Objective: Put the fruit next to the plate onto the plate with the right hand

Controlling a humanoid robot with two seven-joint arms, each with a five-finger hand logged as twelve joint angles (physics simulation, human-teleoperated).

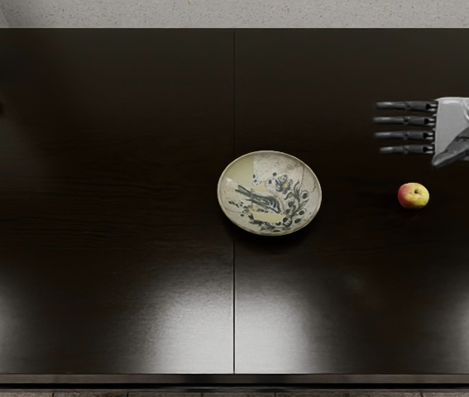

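Bare table (102, 314) surrounds plate (269, 193) and fruit (413, 195), well apart. The right hand (441, 128), cropped at the wrist, holds straight fingers slightly apart.

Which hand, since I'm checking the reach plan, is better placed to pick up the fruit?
Right. The right hand hovers open close to the fruit, which lies to the right of the plate. No left hand shows in the head view.

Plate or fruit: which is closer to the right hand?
The fruit. It is small and red-yellow, and it sits just below the open right hand, not touching it. The patterned plate lies farther left, mid-table.
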